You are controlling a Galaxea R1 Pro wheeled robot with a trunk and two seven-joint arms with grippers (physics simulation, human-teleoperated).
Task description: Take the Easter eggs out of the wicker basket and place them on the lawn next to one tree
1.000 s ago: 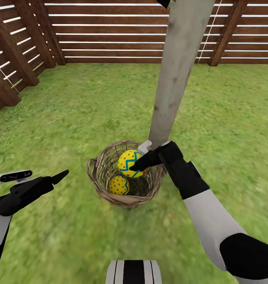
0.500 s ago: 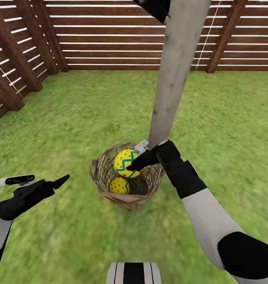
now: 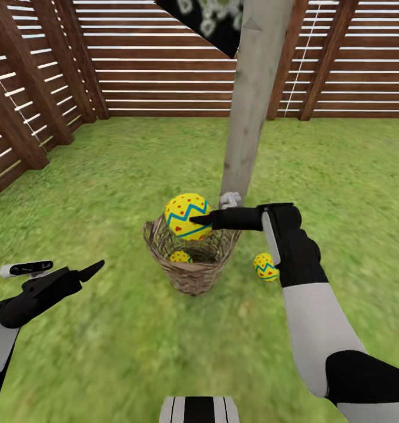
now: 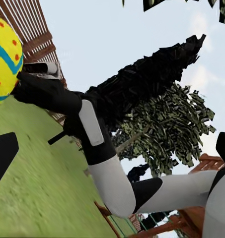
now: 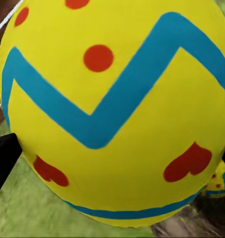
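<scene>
My right gripper (image 3: 206, 212) is shut on one Easter egg (image 3: 186, 215), yellow with a blue zigzag and red marks, held just above the rim of the wicker basket (image 3: 193, 277). The right wrist view has that egg (image 5: 117, 109) close up between the black fingertips (image 5: 0, 159). A second egg (image 3: 180, 257) lies inside the basket. A third egg (image 3: 265, 266) rests on the lawn (image 3: 105, 176) right of the basket, near the foot of the tree (image 3: 246, 117). My left gripper (image 3: 76, 266) hangs open and empty, low at the left. The left wrist view catches the held egg (image 4: 4, 59).
The pale trunk stands directly behind the basket, with dark blossom-flecked foliage (image 3: 214, 20) overhead. A brown slatted fence (image 3: 152, 70) closes the lawn at the back and along the left. Open grass spreads left, right and in front of the basket.
My right gripper has lifted the egg from inside the basket to above its rim. The head view has tilted up. The egg on the grass has come into sight. My left arm stayed put.
</scene>
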